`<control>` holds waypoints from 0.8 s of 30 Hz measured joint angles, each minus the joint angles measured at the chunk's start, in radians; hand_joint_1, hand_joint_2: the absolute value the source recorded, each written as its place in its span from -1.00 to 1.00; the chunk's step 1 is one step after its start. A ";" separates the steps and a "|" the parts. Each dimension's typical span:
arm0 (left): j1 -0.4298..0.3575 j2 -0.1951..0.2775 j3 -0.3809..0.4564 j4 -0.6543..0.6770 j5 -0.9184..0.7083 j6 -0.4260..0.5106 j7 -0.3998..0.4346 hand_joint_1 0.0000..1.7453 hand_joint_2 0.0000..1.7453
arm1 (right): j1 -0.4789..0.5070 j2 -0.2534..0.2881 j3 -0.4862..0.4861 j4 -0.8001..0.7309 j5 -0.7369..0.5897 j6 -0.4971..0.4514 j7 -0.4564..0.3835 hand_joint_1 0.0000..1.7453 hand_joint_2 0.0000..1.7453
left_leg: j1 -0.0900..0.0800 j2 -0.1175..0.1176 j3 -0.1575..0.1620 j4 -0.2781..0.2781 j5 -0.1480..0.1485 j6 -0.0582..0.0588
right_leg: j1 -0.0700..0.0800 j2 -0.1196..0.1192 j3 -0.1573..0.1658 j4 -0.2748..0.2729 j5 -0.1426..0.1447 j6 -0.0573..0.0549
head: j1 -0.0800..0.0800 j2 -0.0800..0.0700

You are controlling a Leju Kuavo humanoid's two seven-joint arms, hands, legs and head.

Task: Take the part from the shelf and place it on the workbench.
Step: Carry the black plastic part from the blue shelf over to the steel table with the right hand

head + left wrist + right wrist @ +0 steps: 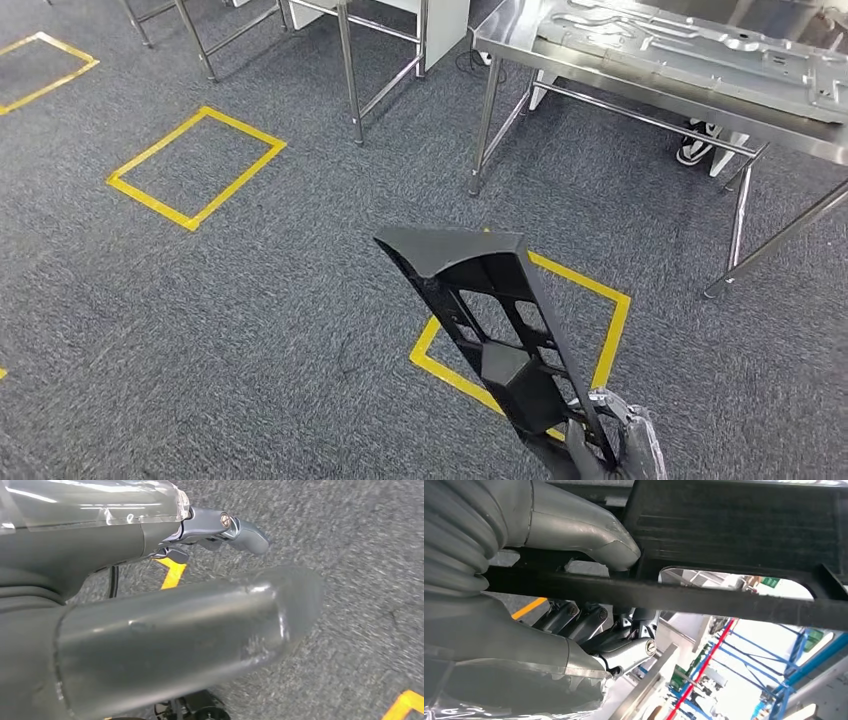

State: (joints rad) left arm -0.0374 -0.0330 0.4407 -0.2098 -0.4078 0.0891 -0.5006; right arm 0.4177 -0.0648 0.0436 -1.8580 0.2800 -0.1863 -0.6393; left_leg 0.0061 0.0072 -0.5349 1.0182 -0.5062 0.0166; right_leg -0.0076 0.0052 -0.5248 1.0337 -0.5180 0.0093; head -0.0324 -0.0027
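The part (490, 320) is a long black plastic panel with ribs and open windows, wide at its top and narrowing downward. My right hand (610, 445) grips its narrow lower end at the bottom right of the head view and holds it upright over the carpet. Up close, the thumb (574, 530) presses one side of the part (734, 525) and the darker fingers (589, 625) wrap the other side. The steel workbench (520, 45) stands ahead at the upper right, well beyond the part. My left hand (175, 630) hangs above the floor and holds nothing, fingers apart.
A large stamped metal sheet (690, 45) lies on the workbench. Its legs (485, 120) reach the grey carpet. A second metal frame (350, 70) stands at the upper left. Yellow tape squares (195, 165) mark the floor. A shoe (697, 145) shows under the bench.
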 joint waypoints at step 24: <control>0.008 -0.007 0.015 0.000 -0.033 -0.009 -0.004 -1.00 -1.00 | 0.002 0.004 0.020 -0.011 -0.050 -0.015 0.010 1.00 1.00 | 0.006 -0.008 -0.095 0.203 -0.237 -0.056 | -0.001 0.074 0.010 -0.007 -0.003 -0.046 | 0.000 0.000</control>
State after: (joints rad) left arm -0.0298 -0.0401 0.4561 -0.2098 -0.4408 0.0799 -0.5048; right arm 0.4201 -0.0610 0.0641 -1.8692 0.2298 -0.2013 -0.6291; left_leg 0.0124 -0.0009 -0.6302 1.2208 -0.7436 -0.0394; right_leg -0.0085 0.0797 -0.5147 1.0262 -0.5214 -0.0372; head -0.0321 -0.0027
